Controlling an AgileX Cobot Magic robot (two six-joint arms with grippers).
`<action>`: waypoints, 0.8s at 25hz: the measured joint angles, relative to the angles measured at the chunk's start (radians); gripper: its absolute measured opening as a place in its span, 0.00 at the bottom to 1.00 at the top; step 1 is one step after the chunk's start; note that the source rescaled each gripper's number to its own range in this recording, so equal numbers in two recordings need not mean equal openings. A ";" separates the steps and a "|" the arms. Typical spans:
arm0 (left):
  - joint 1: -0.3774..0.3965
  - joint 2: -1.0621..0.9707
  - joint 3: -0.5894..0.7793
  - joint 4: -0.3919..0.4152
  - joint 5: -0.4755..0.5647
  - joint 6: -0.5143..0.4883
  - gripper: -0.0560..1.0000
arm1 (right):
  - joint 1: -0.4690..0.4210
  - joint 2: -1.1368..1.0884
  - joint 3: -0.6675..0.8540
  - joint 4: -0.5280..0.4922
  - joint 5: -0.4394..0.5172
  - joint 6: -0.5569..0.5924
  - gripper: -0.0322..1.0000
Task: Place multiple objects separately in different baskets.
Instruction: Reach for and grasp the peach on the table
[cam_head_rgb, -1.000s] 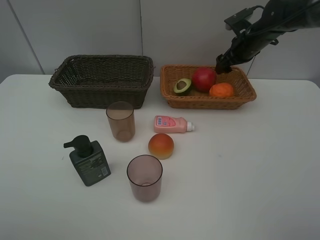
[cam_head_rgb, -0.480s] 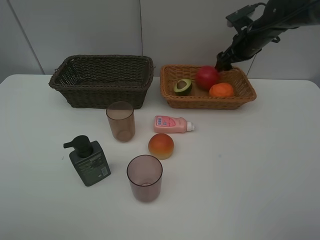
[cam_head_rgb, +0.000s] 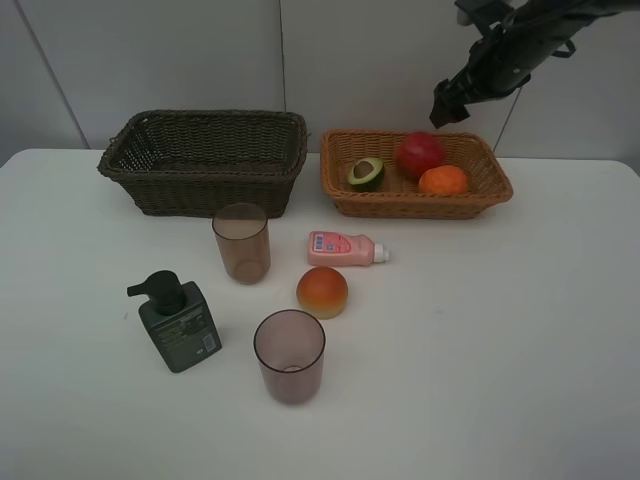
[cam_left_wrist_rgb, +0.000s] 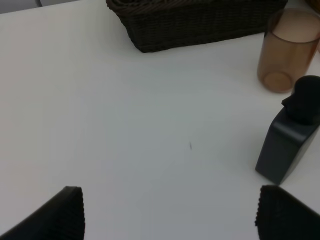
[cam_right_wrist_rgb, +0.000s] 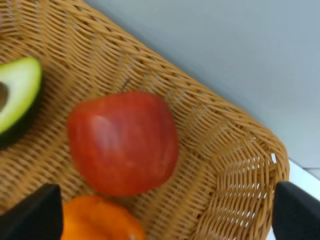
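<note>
The light orange-tan basket (cam_head_rgb: 345, 195) holds the red apple (cam_head_rgb: 420, 154), the orange tangerine (cam_head_rgb: 443, 180) and the avocado half (cam_head_rgb: 365, 172). My right gripper (cam_head_rgb: 445, 106) hangs open and empty above the basket's far right; its wrist view shows the apple (cam_right_wrist_rgb: 123, 141), tangerine (cam_right_wrist_rgb: 100, 220) and avocado half (cam_right_wrist_rgb: 17, 95) below. On the table lie the small pink bottle (cam_head_rgb: 346, 247), the peach-coloured fruit (cam_head_rgb: 322, 291), two brownish-pink cups (cam_head_rgb: 241, 241) (cam_head_rgb: 289, 354) and the dark green pump bottle (cam_head_rgb: 177, 320). My left gripper (cam_left_wrist_rgb: 170, 212) is open over bare table near the pump bottle (cam_left_wrist_rgb: 291, 142).
The dark brown basket (cam_head_rgb: 205, 160) stands empty at the back left, also in the left wrist view (cam_left_wrist_rgb: 200, 22). A grey wall rises behind both baskets. The table's right half (cam_head_rgb: 520, 320) is bare white.
My right gripper has risen up and away from the apple, which has shifted a little to the right in the orange-tan basket. Nothing else moved.
</note>
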 joint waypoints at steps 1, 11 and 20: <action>0.000 0.000 0.000 0.000 0.000 0.000 0.93 | 0.005 -0.011 0.000 0.000 0.020 0.008 0.66; 0.000 0.000 0.000 0.000 0.000 0.000 0.93 | 0.137 -0.080 -0.001 0.000 0.225 0.312 0.66; 0.000 0.000 0.000 0.000 0.000 0.000 0.93 | 0.311 -0.075 -0.001 0.003 0.295 0.567 0.68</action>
